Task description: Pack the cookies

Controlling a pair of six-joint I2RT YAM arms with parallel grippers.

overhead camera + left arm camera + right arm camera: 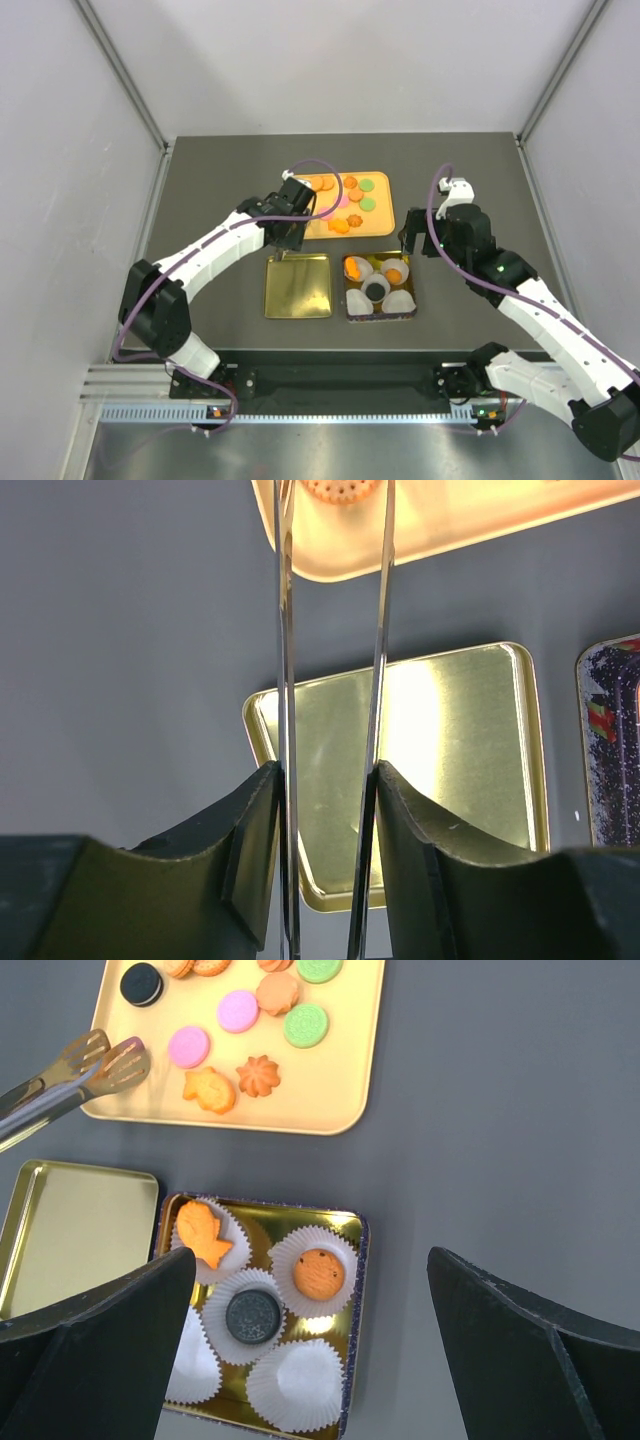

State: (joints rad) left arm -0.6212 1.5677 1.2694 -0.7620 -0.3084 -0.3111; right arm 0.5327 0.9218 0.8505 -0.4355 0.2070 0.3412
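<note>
Toward the far middle of the dark worktop (200, 200) lies an orange tray (330, 1110) with most of the cookies (238, 1010) loose on it: orange, pink, green and one black. Just nearer sits a tin (360, 1260) lined with white paper cups (298, 1385). Three cups each hold one cookie, two orange and one black. A gold lid (70, 1230) lies flat beside the tin, on its left.

The left gripper (328, 780) has its fingers clenched on a pair of metal tongs (75, 1075). The tong tips reach over the tray's left edge, and possibly touch it; the view does not settle that. The right gripper (413, 240) hangs above the tin, its fingers (110, 1350) spread wide and holding nothing.
</note>
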